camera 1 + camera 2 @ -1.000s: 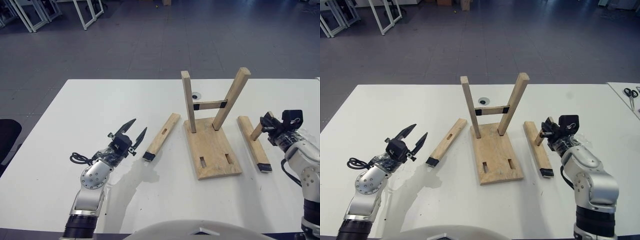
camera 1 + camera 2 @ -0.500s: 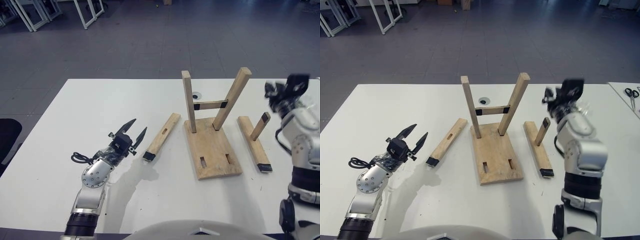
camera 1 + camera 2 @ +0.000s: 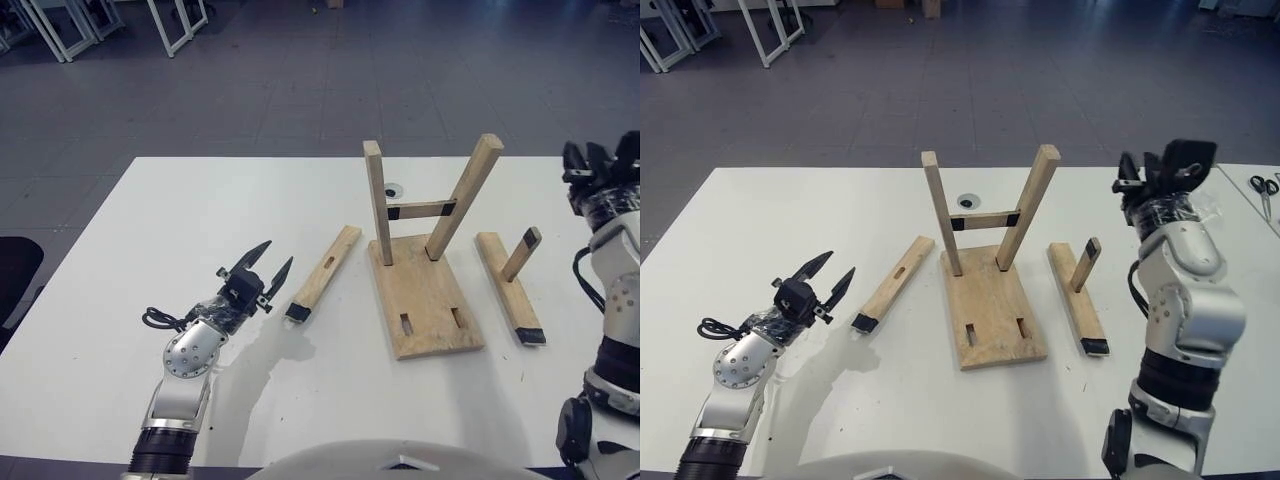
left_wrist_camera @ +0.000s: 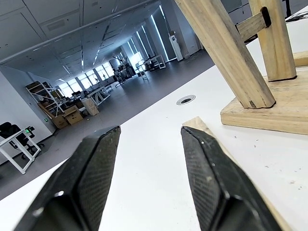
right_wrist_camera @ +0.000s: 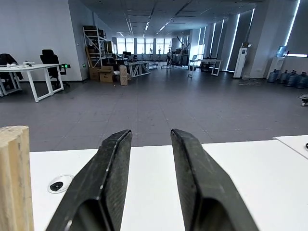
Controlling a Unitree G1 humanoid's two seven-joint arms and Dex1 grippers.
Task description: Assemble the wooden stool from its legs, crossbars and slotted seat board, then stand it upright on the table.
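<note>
The slotted seat board (image 3: 432, 312) lies flat mid-table with two legs (image 3: 376, 200) (image 3: 463, 195) standing in it, joined by a crossbar (image 3: 420, 210). One loose leg (image 3: 323, 271) lies to its left. Another leg (image 3: 508, 285) lies to its right, with a short crossbar (image 3: 521, 254) sticking up from it. My left gripper (image 3: 279, 252) rests low by the loose leg's dark-capped end, open and empty; its wrist view shows the board (image 4: 269, 113) beyond the fingertips. My right gripper (image 3: 1145, 168) is raised behind and right of the lying leg, open and empty.
A round cable hole (image 3: 391, 190) sits in the white table behind the stool. A black cable (image 3: 155, 318) loops beside my left wrist. Scissors (image 3: 1262, 185) lie on a neighbouring table at far right. Bare tabletop stretches in front of the board.
My right gripper let go of the short crossbar, rose and swung back to the right. The crossbar stays standing in the lying leg. The left arm has not moved.
</note>
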